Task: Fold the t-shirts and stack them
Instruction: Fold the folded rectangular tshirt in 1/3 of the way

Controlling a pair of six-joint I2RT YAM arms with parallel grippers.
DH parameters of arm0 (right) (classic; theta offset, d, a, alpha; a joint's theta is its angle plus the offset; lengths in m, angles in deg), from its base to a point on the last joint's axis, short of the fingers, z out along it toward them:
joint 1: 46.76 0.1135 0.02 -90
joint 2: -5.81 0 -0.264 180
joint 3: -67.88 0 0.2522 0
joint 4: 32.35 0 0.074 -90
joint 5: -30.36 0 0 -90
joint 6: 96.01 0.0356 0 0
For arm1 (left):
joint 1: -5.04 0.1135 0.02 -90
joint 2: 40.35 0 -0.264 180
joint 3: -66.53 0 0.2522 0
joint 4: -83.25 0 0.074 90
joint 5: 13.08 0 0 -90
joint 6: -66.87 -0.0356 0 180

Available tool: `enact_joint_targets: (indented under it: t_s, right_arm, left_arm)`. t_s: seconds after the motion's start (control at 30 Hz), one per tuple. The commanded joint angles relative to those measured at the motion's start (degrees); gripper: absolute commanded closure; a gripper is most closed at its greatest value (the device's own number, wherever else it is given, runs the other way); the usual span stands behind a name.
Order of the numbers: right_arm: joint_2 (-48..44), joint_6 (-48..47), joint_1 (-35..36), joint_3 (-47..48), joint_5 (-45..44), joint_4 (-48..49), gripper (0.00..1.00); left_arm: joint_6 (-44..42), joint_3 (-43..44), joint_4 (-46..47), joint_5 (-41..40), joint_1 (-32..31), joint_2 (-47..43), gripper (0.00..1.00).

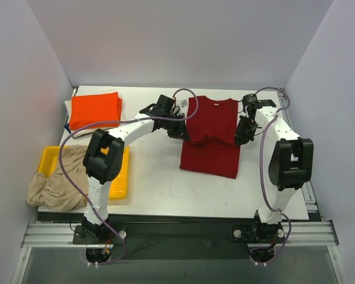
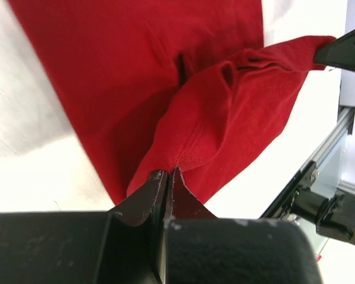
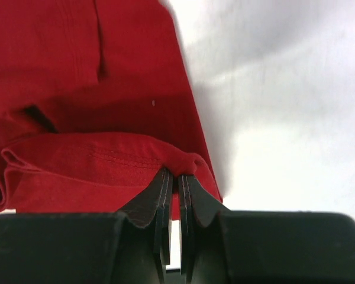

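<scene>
While both tools are clamped on cloth, the dark red short-sleeved fabric t-shirt (image 1: 212, 142) lies spread on the white counter (image 1: 160, 183), right of its middle. Its collar points toward the far wall and its hem toward the arm bases.

The left tool (image 2: 167, 175) has its two black fingers pressed together on a pinch of the shirt's edge on the left arm's side. From there the red cloth rises off the counter in a tented fold that runs up to the fingertips. The right tool (image 3: 176, 176) is likewise shut tight, on a stitched hem at the opposite edge, with a roll of red fabric bunched just beyond its fingertips.

Seen from above, the two tools sit at opposite sides of the shirt, roughly level with each other. A shadowed ridge runs across the cloth between them, and the lower part lies flat on the counter.

At the far left corner a folded bright orange cloth t-shirt (image 1: 94, 110) tops a small pile, with white and blue edges showing beneath it. Near the left edge, a crumpled beige cloth t-shirt (image 1: 53, 183) lies partly in a yellow plastic tray (image 1: 119, 177) and spills over the tray's left side.
</scene>
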Motion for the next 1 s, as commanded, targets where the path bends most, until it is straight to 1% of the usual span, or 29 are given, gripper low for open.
enact_joint_targets:
  t_s: [0.0, 0.17, 0.2, 0.3, 0.33, 0.37, 0.4, 0.43, 0.47, 0.53, 0.6, 0.63, 0.73, 0.77, 0.97]
  right_arm:
    - [3.22, -2.98, -0.86, 4.9, 0.19, -1.6, 1.0]
    - [8.94, -4.12, -1.39, 8.51, 1.24, -1.6, 1.0]
    - [9.74, -4.21, -1.39, 9.56, 1.42, -1.69, 1.0]
    - [11.94, -4.56, -1.48, 10.79, 2.21, -1.69, 1.0]
    - [12.2, -4.65, -1.56, 11.32, 2.56, -1.69, 1.0]
    - [12.47, -4.65, -1.65, 11.59, 3.26, -1.69, 0.88]
    - [12.56, -4.65, -1.65, 11.85, 3.53, -1.78, 0.79]
    - [12.39, -4.65, -1.65, 12.11, 3.79, -1.86, 0.73]
    - [11.69, -4.74, -1.65, 12.2, 4.31, -1.86, 0.64]
    - [10.54, -4.74, -1.56, 12.2, 4.49, -1.95, 0.6]
    - [8.26, -4.82, -1.39, 11.68, 4.58, -1.86, 0.58]
    - [7.38, -4.83, -1.21, 11.42, 4.41, -1.78, 0.58]
    - [4.04, -4.65, -0.69, 9.22, 4.32, -1.78, 0.58]
    - [2.64, -4.48, -0.51, 7.56, 4.49, -1.78, 0.58]
    - [-2.98, -3.86, 1.16, -0.61, 5.02, -0.72, 0.58]
  left_arm:
    - [-1.34, 5.01, -1.17, 1.51, 1.49, 2.09, 1.0]
    - [-0.9, 8.52, -3.81, -0.16, 2.63, 5.78, 1.0]
    - [-0.37, 8.44, -3.63, -0.34, 2.98, 6.13, 0.98]
    - [0.24, 8.18, -2.93, -1.39, 3.33, 6.05, 0.7]
    - [0.07, 8.35, -2.84, -1.57, 3.33, 6.22, 0.56]
    - [-0.02, 8.52, -2.93, -1.75, 3.33, 6.22, 0.48]
    - [-0.37, 8.7, -3.19, -2.44, 3.33, 5.96, 0.45]
    - [-0.63, 8.62, -3.37, -2.62, 3.33, 5.7, 0.44]
    - [-0.98, 8.35, -3.37, -3.32, 3.25, 5.26, 0.44]
    - [-1.42, 5.91, -2.58, -3.77, 3.07, 3.16, 0.44]
    - [-1.6, 3.53, -1.01, -4.12, 2.72, 0.53, 0.43]
    - [-1.6, 0.21, -0.47, -4.12, 2.63, -0.36, 0.43]
    - [-1.69, -4.38, 1.11, -4.91, 1.93, -3.78, 0.43]
    - [-1.69, -7.26, 1.46, -5.26, 1.32, -4.58, 0.43]
    - [0.24, -16.77, 5.85, -5.18, -0.44, -9.24, 0.44]
